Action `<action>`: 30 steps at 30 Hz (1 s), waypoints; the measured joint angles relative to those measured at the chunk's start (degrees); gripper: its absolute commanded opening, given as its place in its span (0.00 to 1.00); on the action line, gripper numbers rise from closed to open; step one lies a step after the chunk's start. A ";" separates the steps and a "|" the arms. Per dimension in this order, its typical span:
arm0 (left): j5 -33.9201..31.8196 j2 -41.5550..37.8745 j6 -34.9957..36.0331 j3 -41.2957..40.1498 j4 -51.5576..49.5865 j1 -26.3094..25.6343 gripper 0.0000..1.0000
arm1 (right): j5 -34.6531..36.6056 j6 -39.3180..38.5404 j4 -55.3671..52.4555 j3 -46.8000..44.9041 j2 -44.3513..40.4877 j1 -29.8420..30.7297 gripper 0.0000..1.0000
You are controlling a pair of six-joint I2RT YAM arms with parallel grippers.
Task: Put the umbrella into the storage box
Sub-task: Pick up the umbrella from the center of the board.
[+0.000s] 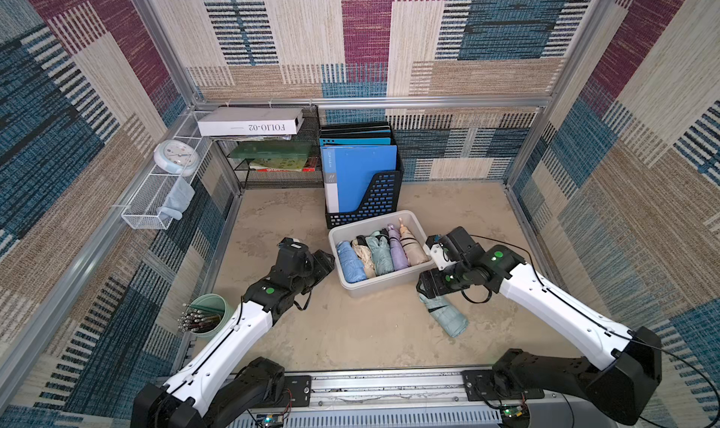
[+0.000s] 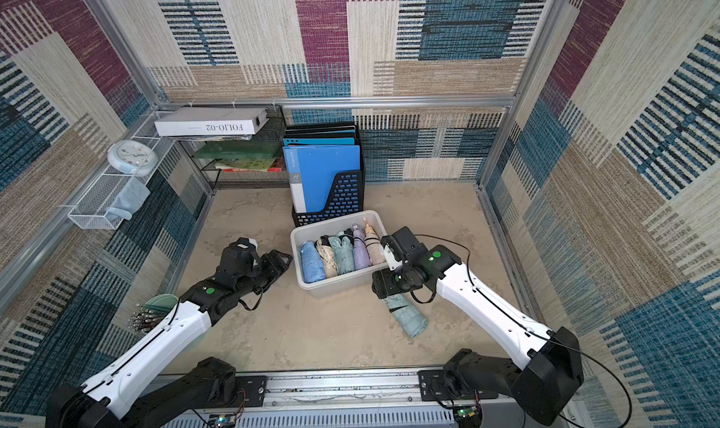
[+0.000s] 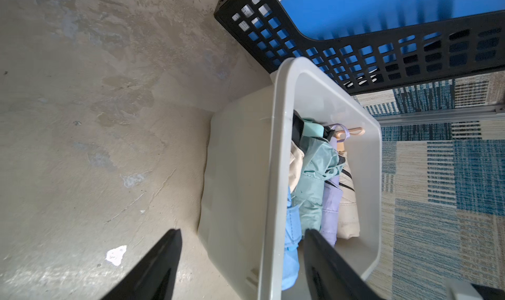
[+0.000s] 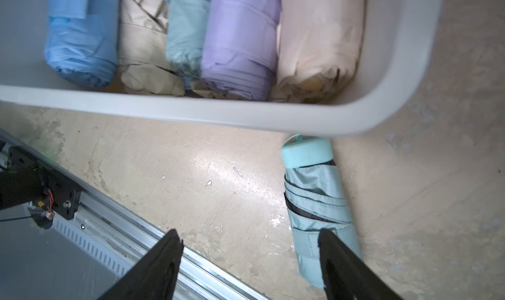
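The pale grey storage box [image 1: 389, 281] [image 2: 337, 286] stands mid-floor, holding several folded umbrellas side by side: blue, cream, teal, lilac and pinkish beige. One pale teal folded umbrella [image 1: 448, 317] [image 2: 409, 316] [image 4: 318, 200] lies on the floor, its handle end against the box's front right corner. My right gripper [image 1: 424, 287] [image 4: 250, 233] hangs open above the floor beside that umbrella, one finger over its cloth, nothing between the jaws. My left gripper [image 1: 325, 260] [image 3: 243, 230] is open at the box's left side, its jaws astride the left rim [image 3: 276, 175] without pinching it.
A black perforated file holder [image 1: 376, 202] with blue folders stands right behind the box. A green cup of pens [image 1: 206, 315] is at the front left. A wire shelf with books [image 1: 272, 153] and a white mesh basket [image 1: 152, 208] line the back left. A metal rail [image 1: 389, 383] runs along the front.
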 measured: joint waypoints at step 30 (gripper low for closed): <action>3.80 14.97 2.49 7.63 1.75 -0.02 0.36 | 12.00 20.90 20.79 -28.81 -7.65 0.46 0.91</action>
